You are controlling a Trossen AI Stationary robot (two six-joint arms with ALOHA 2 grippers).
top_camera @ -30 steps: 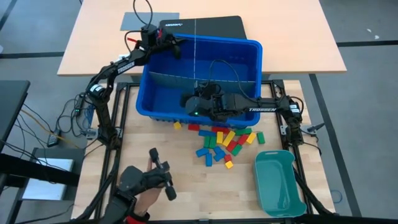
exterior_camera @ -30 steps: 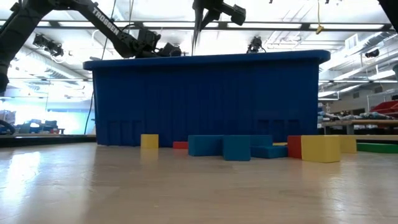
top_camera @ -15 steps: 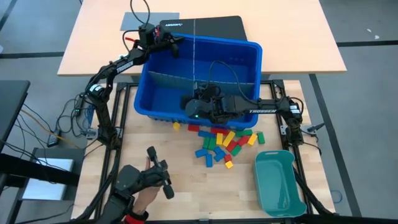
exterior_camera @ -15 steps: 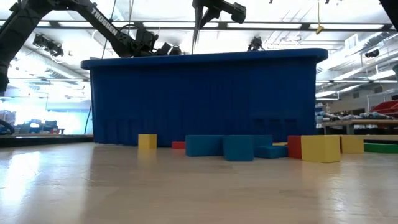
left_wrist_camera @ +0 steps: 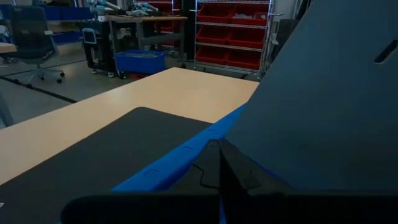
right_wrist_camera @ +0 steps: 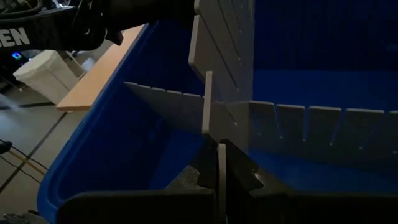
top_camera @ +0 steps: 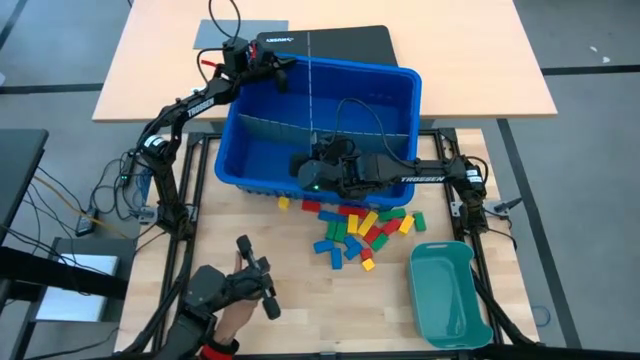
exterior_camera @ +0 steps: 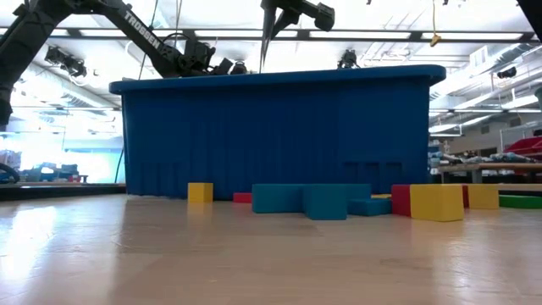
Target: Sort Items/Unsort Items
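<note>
A loose pile of small red, yellow, green and blue blocks (top_camera: pixel 360 225) is lying on the wooden surface (top_camera: pixel 300 290) just in front of the big blue bin (top_camera: pixel 405 85), none of them inside it. The right gripper (top_camera: pixel 300 165) is hanging over the bin's front half with its fingers pinched onto the upright grey divider strip (right_wrist_camera: pixel 219 162), which is crossing a second divider (right_wrist_camera: pixel 298 124) spanning the bin. The left gripper (top_camera: pixel 283 73) is sitting at the bin's far left corner, fingers closed tight against the rim. A teal tray (top_camera: pixel 448 295) is resting in front of the bin, to the right of the blocks, and a person's bare hand (top_camera: pixel 215 290) is holding a dark handheld device well in front of the bin. From here, tugging the divider could drag or tip the bin, since the strips are slotted together; the bin could then be shoving the nearest blocks about, or the thin strip could be slipping from the narrow grip.
</note>
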